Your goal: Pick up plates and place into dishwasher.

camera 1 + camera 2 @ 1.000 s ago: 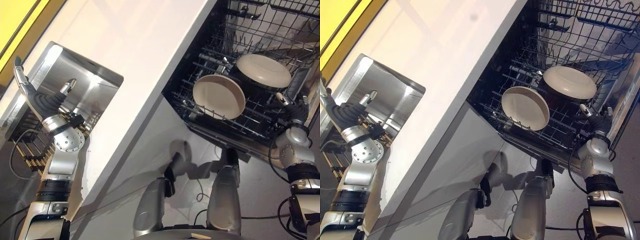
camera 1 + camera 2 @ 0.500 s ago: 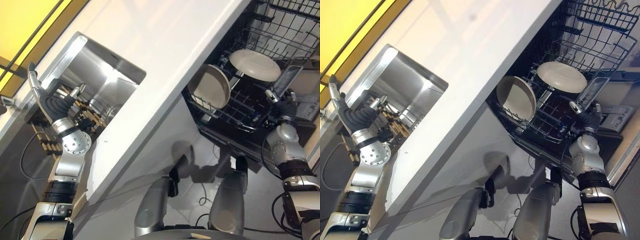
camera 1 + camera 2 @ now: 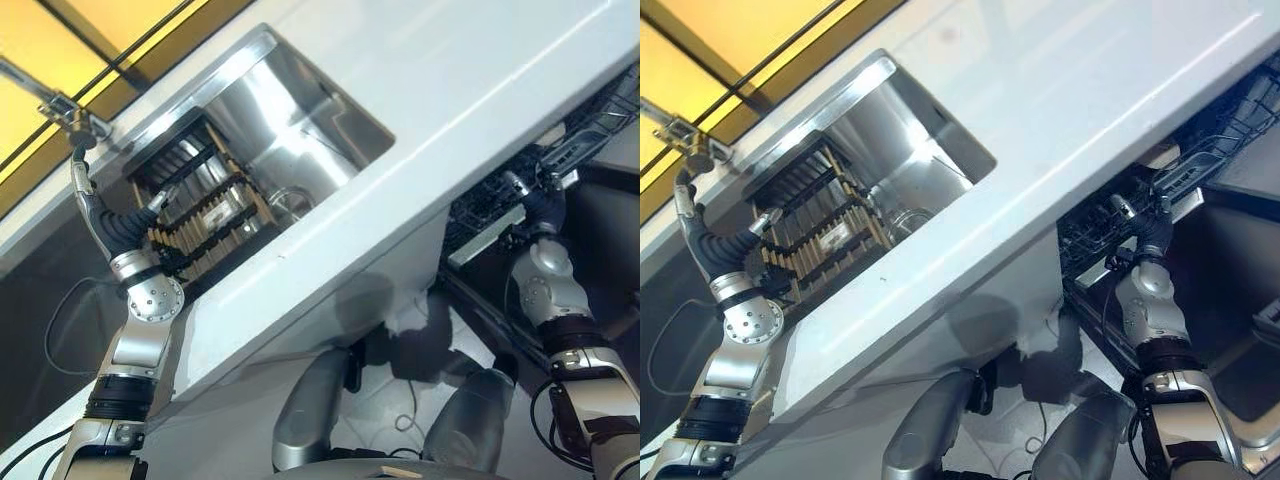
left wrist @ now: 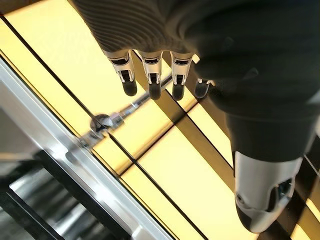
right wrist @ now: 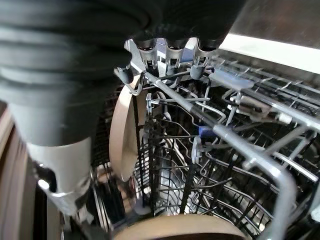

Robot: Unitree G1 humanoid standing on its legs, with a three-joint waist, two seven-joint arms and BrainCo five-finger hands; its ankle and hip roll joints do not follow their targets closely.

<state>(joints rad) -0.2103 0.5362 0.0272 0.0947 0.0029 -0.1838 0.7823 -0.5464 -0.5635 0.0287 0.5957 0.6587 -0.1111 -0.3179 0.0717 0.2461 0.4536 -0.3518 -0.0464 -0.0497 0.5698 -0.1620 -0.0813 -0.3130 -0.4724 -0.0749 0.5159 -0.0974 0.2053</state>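
Left robot hand [image 3: 98, 205]: raised over the far rim of the sink [image 3: 300, 110], fingers straight and spread, holding nothing. Tap [image 4: 102, 121] and yellow wall beyond its fingertips in the wrist view. Probably idle.

Drying rack [image 3: 205, 205]: dark slatted, in the sink just right of and below that hand. Cannot tell whether any plate is left in it.

Desk [image 3: 480, 90]: white, between the two hands, hiding most of the dishwasher.

Right robot hand [image 3: 540, 200]: at the front edge of the dishwasher rack [image 5: 220, 135], fingers extended and resting on the top wire, none curled round it. Likely steadying or nudging the rack.

Plates: one beige plate [image 5: 122, 135] stands on edge in the tines just below that hand's fingers; a second rim [image 5: 180, 232] lies nearer the wrist. Upright slotting suits washing.
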